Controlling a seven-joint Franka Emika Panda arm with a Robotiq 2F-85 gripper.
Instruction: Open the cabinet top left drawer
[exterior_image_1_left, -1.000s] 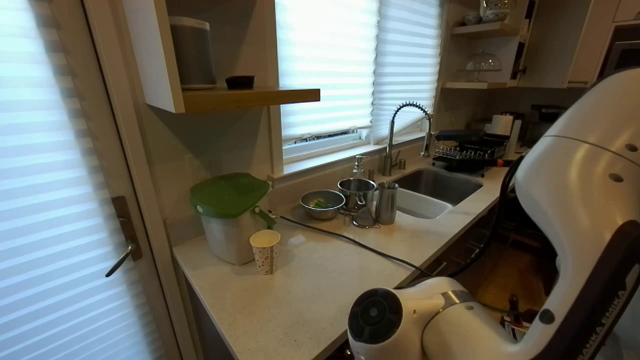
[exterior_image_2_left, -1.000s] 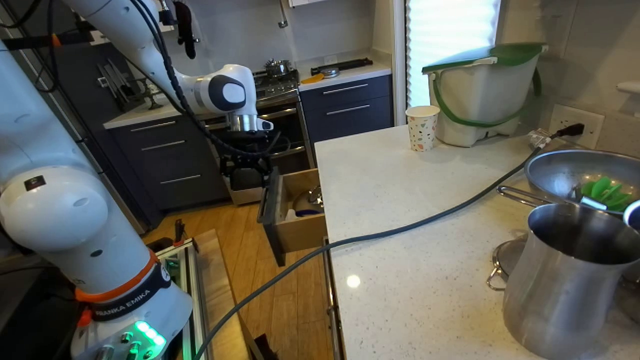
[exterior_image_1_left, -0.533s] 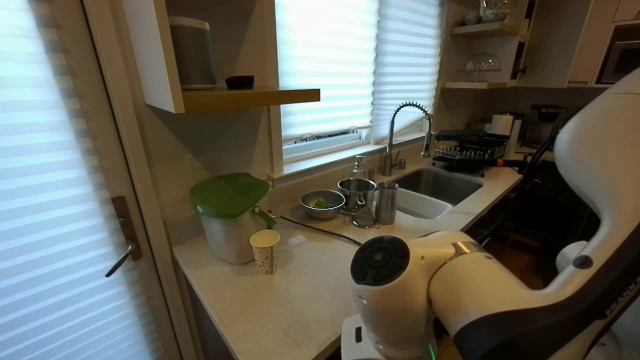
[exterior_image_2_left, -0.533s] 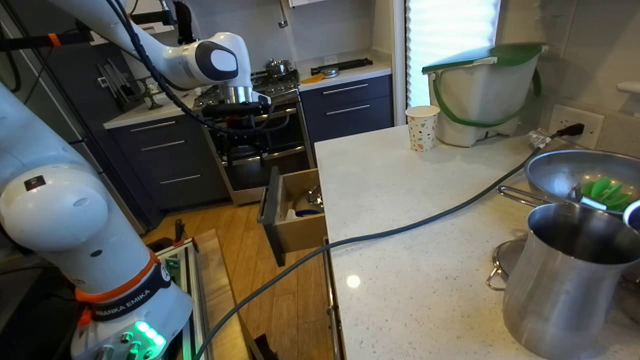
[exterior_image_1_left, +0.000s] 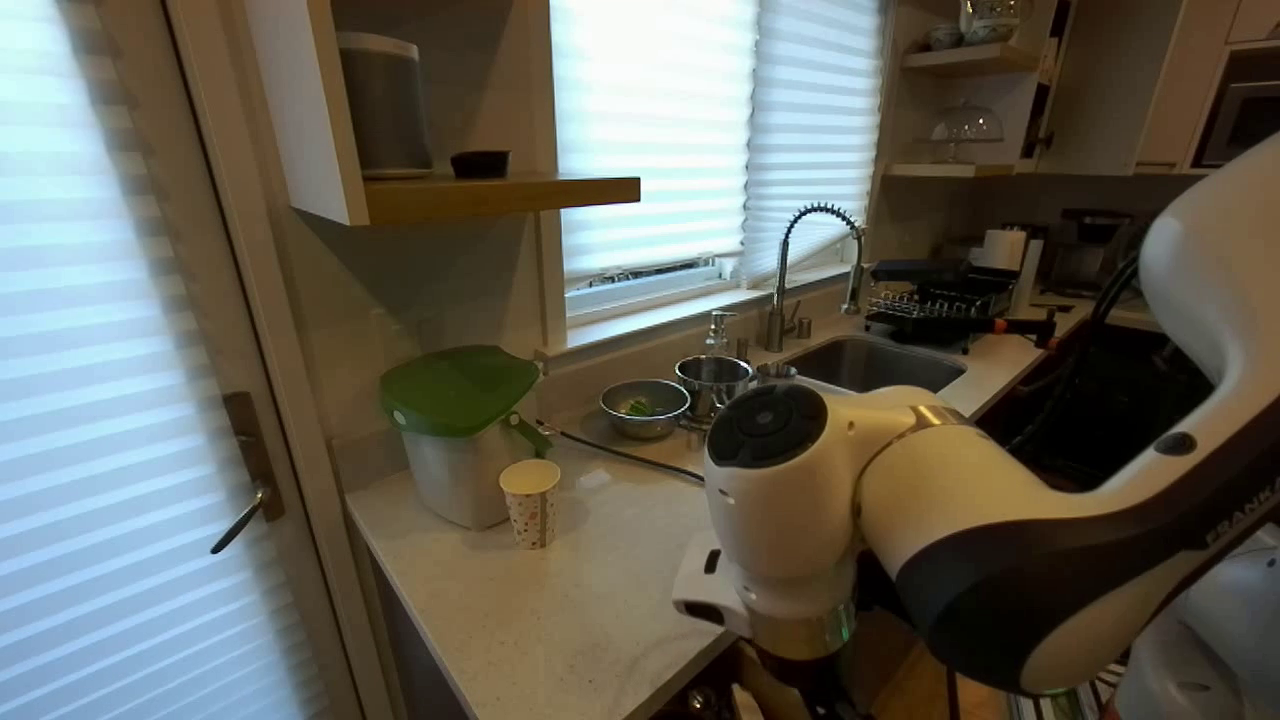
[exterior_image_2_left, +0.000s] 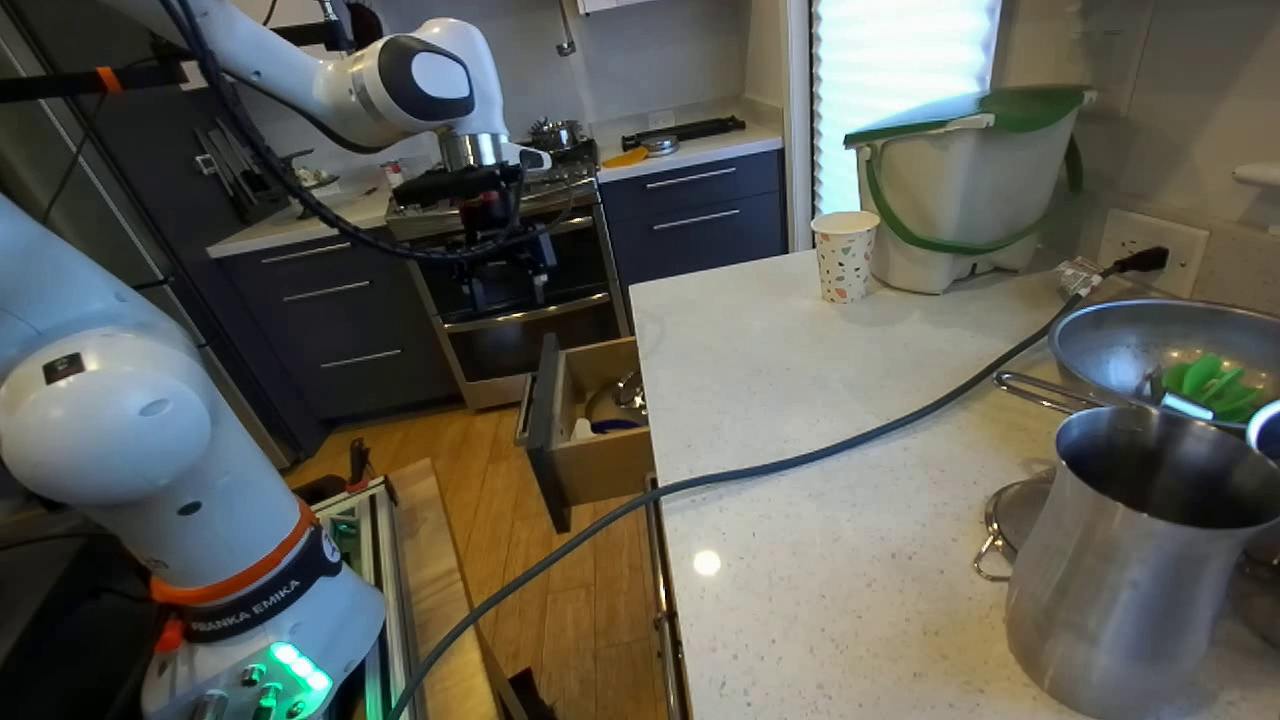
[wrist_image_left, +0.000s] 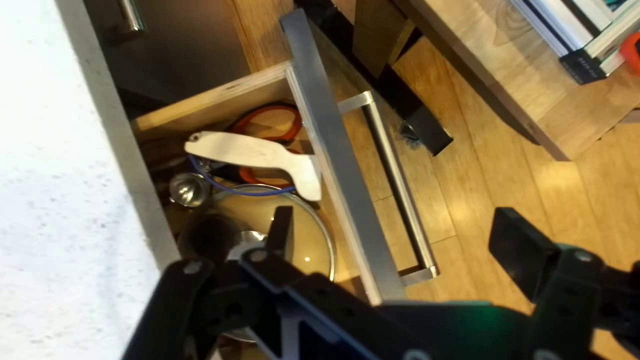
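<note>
The cabinet (exterior_image_2_left: 820, 400) has a pale countertop, also in the wrist view (wrist_image_left: 55, 190). Its drawer (exterior_image_2_left: 600, 470) stands pulled out at the counter's far end. In the wrist view the drawer's grey front (wrist_image_left: 345, 165) and metal bar handle (wrist_image_left: 400, 185) show. Inside lie a white handle-shaped tool (wrist_image_left: 255, 152), orange-handled scissors (wrist_image_left: 280, 122) and a glass lid (wrist_image_left: 310, 240). My gripper (wrist_image_left: 400, 235) is open and empty, with fingers wide apart, above the drawer. In an exterior view my gripper (exterior_image_2_left: 508, 285) hangs clear above the drawer front. The other exterior view mostly cuts off the gripper.
A black cable (exterior_image_2_left: 800, 465) crosses the countertop and hangs off its edge. A paper cup (exterior_image_2_left: 845, 258), a green-lidded bin (exterior_image_2_left: 970, 200) and a metal pitcher (exterior_image_2_left: 1120, 570) stand on it. A wooden bench (wrist_image_left: 480, 65) is near the drawer.
My gripper has risen from beside the drawer front to well above it, and the arm has lifted with it. The drawer stays pulled out in the same place.
</note>
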